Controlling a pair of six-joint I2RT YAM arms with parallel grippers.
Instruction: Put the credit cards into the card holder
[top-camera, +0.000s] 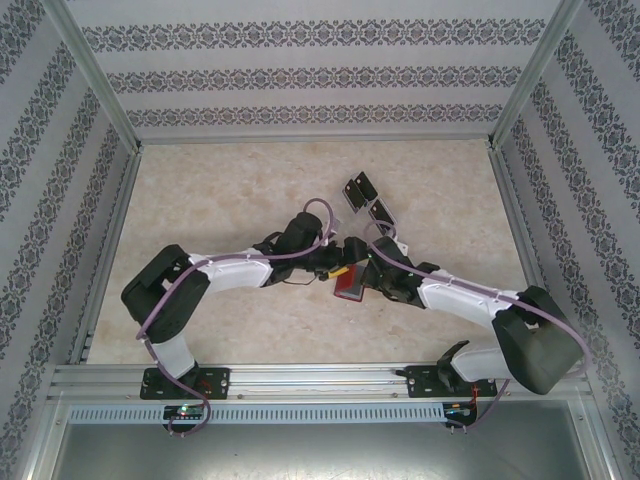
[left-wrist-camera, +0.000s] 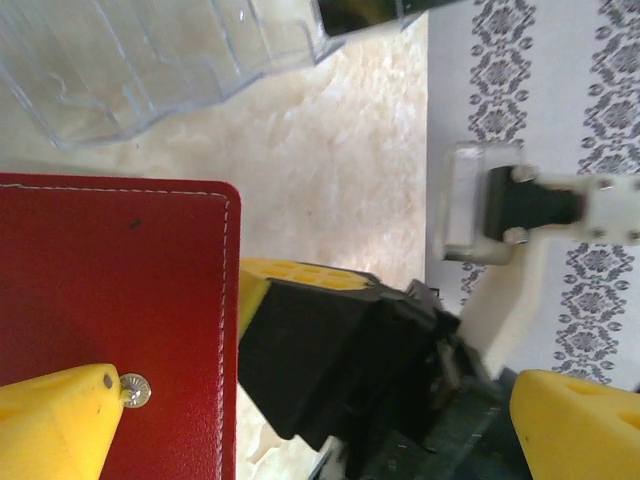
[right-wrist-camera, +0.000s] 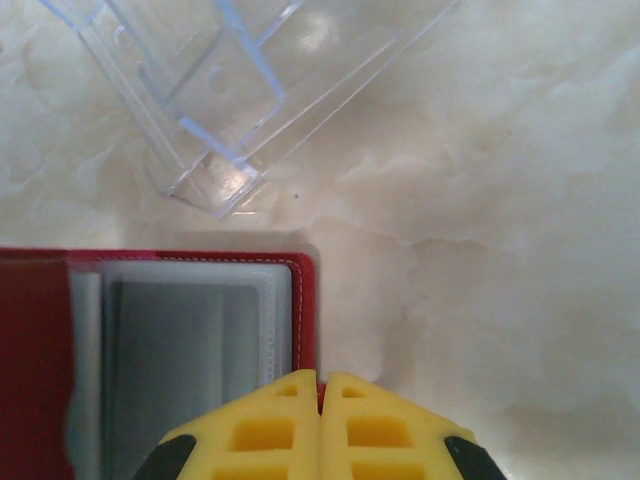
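Centre's jammed: left gripper (top-camera: 333, 264) & right gripper (right-wrist-camera: 320, 380) crowd over card holder (top-camera: 348, 289), clear rack (top-camera: 366, 201) just behind. On table (top-camera: 200, 200), left, right & far sides open.

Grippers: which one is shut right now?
The right gripper, its yellow fingers pressed together at the red edge of the wallet; the left gripper stands wide open.

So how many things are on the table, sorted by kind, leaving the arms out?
red wallet: 1
clear rack: 1
black cards: 3, as far as the top view shows
total: 5
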